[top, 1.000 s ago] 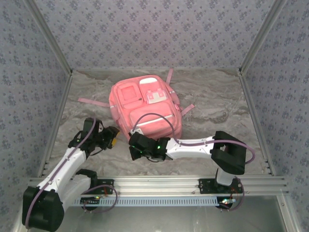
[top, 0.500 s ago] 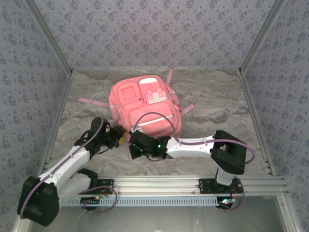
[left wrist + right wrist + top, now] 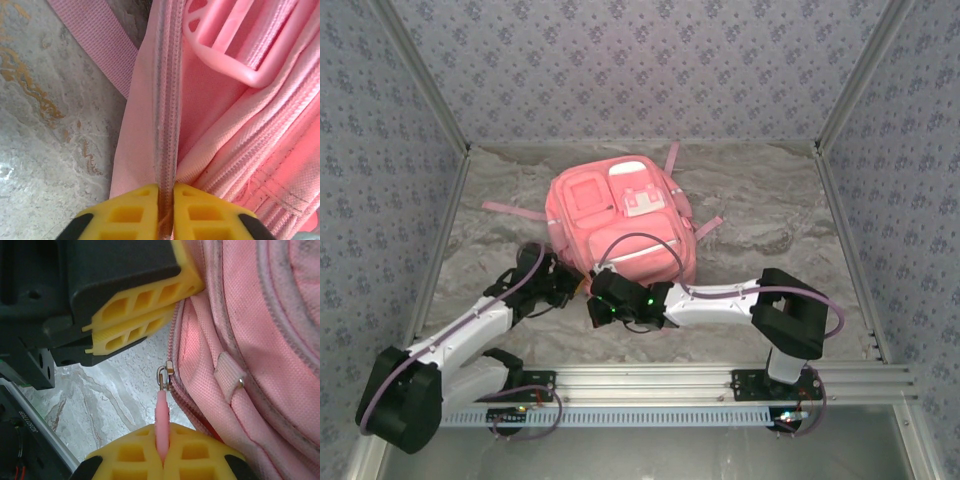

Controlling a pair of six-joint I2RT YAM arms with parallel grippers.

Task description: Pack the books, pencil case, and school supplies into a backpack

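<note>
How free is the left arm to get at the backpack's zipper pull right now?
Probably not: the right gripper is shut on the zipper pull, covering its tab, and the left gripper is itself clamped on the zipper seam of the backpack beside it.

Large pink cloth backpack (image 3: 280, 150) ahead of left claw (image 3: 166, 210): matt, coarse weave noted. Yellow claw fingers (image 3: 130, 212): matt plastic. Grey marbled tabletop (image 3: 45, 125) beside claw: smooth.

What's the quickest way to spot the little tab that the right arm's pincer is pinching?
Find the big pink backpack. At its near corner, between the two arms, the right pincer clamps the tab. It is a slim pink strip hanging from a small metal ring, far thinner than the broad woven straps.
</note>
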